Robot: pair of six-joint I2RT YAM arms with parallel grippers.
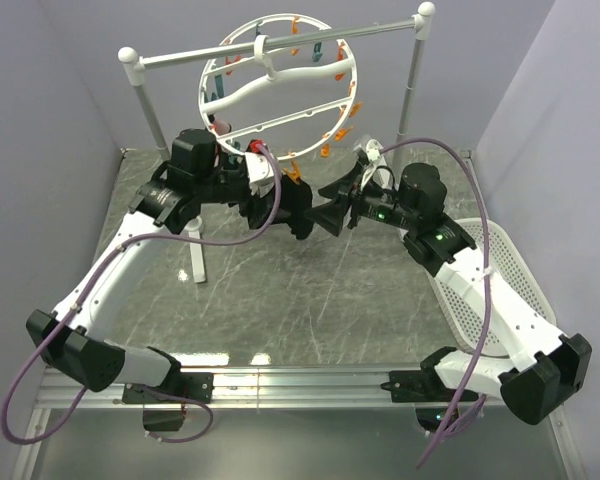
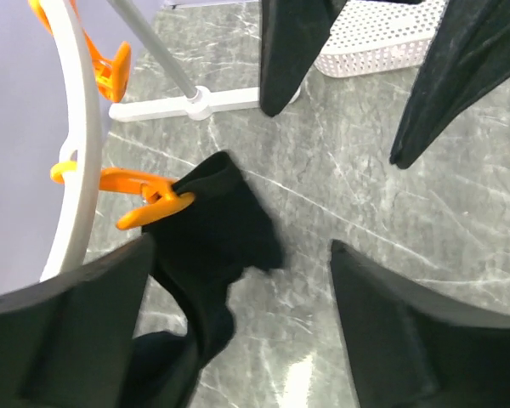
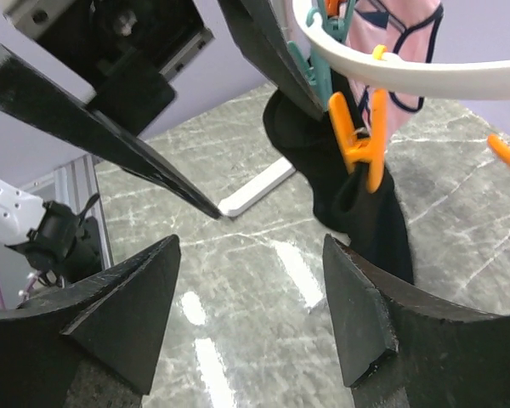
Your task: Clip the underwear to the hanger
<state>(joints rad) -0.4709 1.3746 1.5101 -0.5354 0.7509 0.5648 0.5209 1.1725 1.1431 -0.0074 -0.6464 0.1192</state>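
**Mia:** Where is the underwear (image 2: 212,229)?

**Ben:** It hangs from the hanger (image 2: 83,144). An orange clothespin (image 2: 144,191) on the white ring bites one corner of it. The rest of the black cloth droops down over the desk (image 2: 365,195).

**Mia:** Does a robot hand hold it?

**Ben:** No. The left gripper (image 2: 242,246) has its jaws wide open, with nothing in them. The cloth hangs just beside one jaw. The right gripper (image 3: 251,242) has its jaws wide open too, and they are empty. It looks at the same pin from the other side.

**Mia:** So is the job done?

**Ben:** Partly, I think. I can see only one pin on the cloth. I cannot tell if another pin holds it. It looks bunched up, not flat.

**Mia:** What is the good way to go on?

**Ben:** I would pull both arms back slowly and straight, so that no jaw drags the cloth out of the pin. The two arms are close together, so they must not bump. Then one arm could lift the loose corner up to the ring. The other could squeeze a free pin open. Push the cloth deep into the pin and then let the pin snap shut. Keep away from the pink garment (image 3: 382,51) that hangs there too.
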